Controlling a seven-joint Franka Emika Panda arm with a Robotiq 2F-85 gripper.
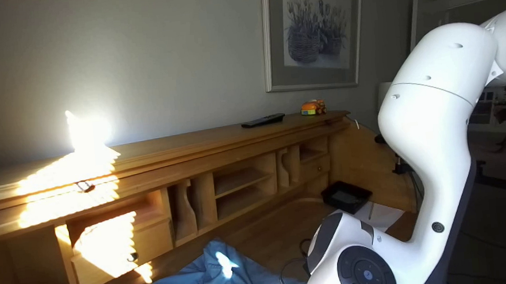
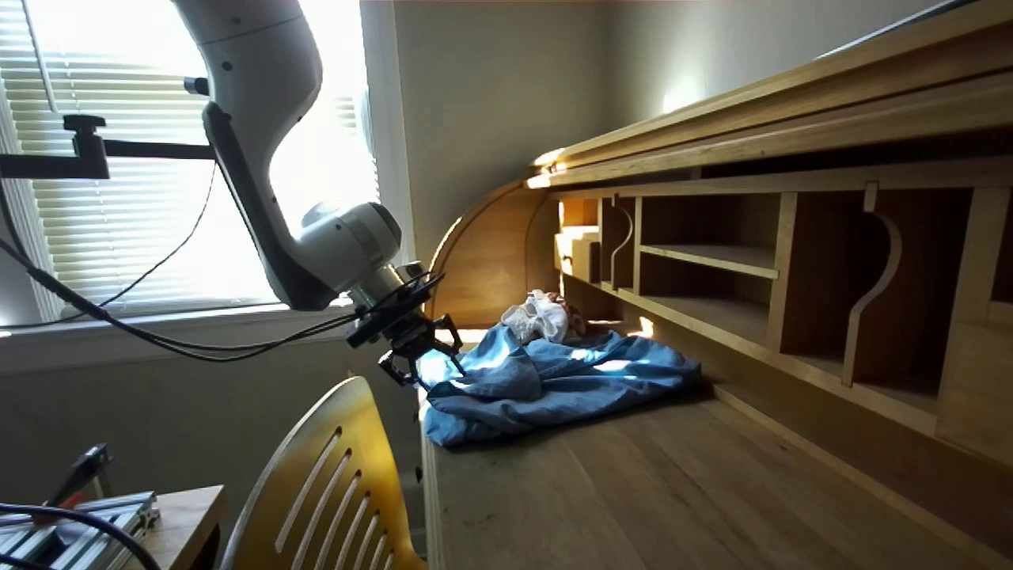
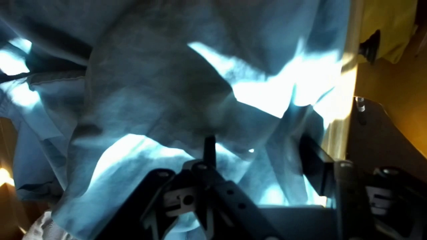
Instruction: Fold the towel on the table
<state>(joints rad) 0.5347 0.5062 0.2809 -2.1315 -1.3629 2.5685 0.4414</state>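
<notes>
The towel is a crumpled blue cloth [image 2: 570, 388] on the wooden desk top [image 2: 601, 499], piled in loose folds with bright sun patches. It also shows in an exterior view [image 1: 218, 275] and fills most of the wrist view [image 3: 156, 83]. My gripper [image 2: 445, 380] is over the towel's end at the desk's front edge, tilted downward. In the wrist view my gripper [image 3: 260, 153] is open, its fingers wide apart. Towel folds show between and below the fingers. Whether the tips touch the cloth is unclear. In an exterior view the gripper is out of frame.
A white and red cloth [image 2: 542, 317] lies against the towel's far side. Cubbies [image 2: 712, 269] rise along the desk's back. A yellow chair [image 2: 340, 483] stands at the front edge. A black tray [image 1: 346, 197] and paper [image 1: 383, 215] lie at one desk end.
</notes>
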